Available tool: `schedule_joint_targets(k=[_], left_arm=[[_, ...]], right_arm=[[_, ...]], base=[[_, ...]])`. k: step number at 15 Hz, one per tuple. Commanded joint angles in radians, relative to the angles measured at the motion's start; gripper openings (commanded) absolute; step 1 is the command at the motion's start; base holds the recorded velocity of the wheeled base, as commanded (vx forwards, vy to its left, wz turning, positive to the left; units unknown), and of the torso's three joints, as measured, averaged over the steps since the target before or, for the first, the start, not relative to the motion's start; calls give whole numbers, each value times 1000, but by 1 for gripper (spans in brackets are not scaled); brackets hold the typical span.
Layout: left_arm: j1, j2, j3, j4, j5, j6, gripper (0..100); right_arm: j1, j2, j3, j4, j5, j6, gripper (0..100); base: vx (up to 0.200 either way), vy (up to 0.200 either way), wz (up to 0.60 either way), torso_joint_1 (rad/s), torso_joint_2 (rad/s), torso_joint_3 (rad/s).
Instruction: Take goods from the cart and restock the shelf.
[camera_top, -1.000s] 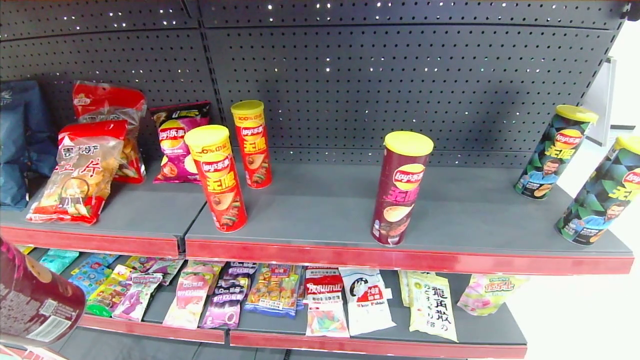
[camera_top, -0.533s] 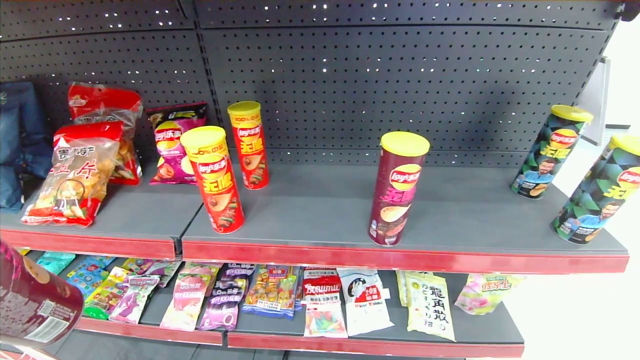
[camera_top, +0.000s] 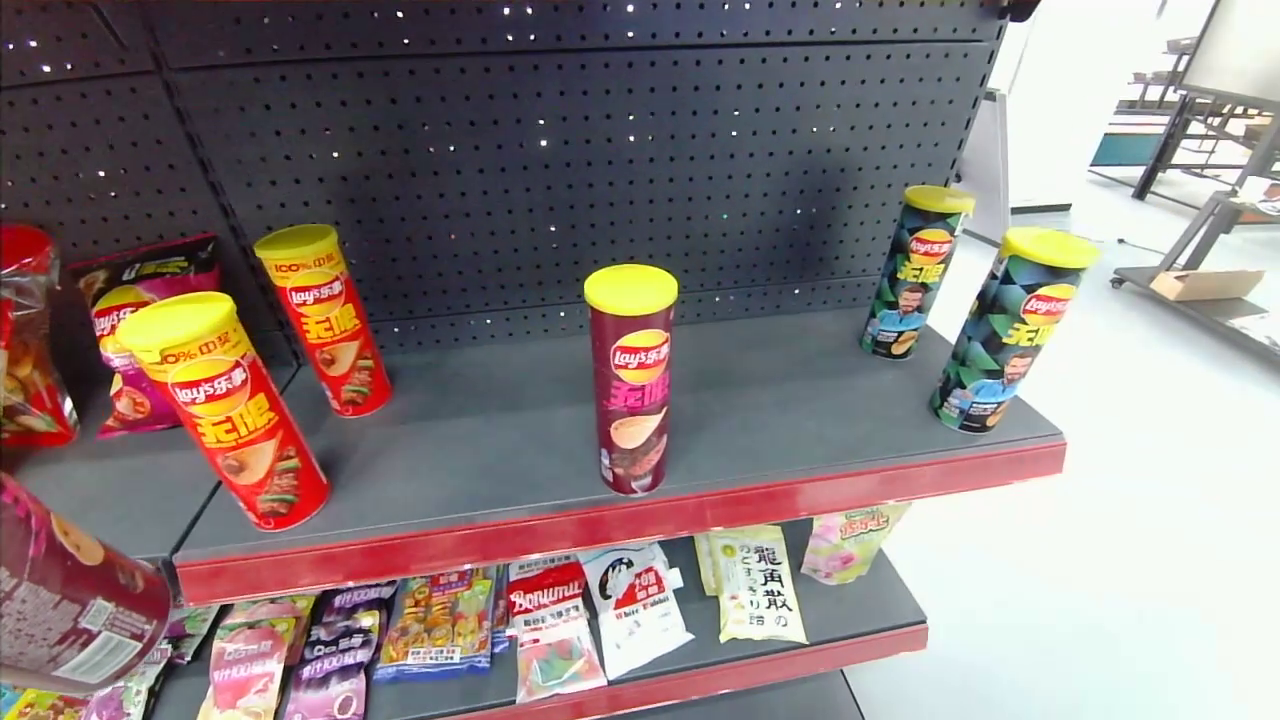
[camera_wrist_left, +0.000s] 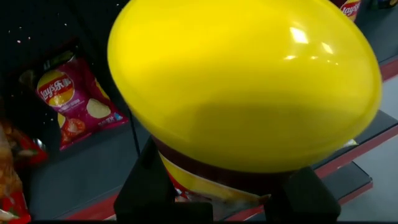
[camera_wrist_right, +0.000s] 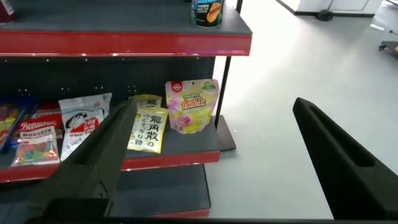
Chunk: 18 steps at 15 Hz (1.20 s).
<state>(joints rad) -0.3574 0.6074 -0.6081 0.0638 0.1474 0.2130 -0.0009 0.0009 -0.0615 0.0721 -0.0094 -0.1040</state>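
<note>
Maroon chip canister (camera_top: 70, 610) hangs low at my left, yellow lid (camera_wrist_left: 242, 81) up, clamped by its body in the left gripper (camera_wrist_left: 221, 198) — the right gripper (camera_wrist_right: 214, 106) is spread wide and empty. I'd lift it clear of the red front lip (camera_top: 620, 520), keep it upright, and set it behind its shelved twin (camera_top: 632, 380). There's open deck between that twin and the rear red canister (camera_top: 320, 320) — the pegboard (camera_top: 600, 150) limits depth.
</note>
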Motion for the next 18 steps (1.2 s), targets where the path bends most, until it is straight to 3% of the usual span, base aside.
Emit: schedule_joint_targets(k=[1, 12, 18], left_arm=[[0, -3, 2, 1, 0, 0, 0], [0, -5, 33, -1, -9, 13, 0], [0, 121, 24, -110, -78, 6, 0]], right_arm=[[1, 1, 0, 0, 0, 0, 100], [1, -1, 6, -5, 0, 23, 100], [1, -1, 12, -20, -100, 81, 100]], base=[[200, 0, 0, 2, 2, 2], [18, 0, 0, 0, 0, 0], [0, 0, 0, 0, 0, 0]])
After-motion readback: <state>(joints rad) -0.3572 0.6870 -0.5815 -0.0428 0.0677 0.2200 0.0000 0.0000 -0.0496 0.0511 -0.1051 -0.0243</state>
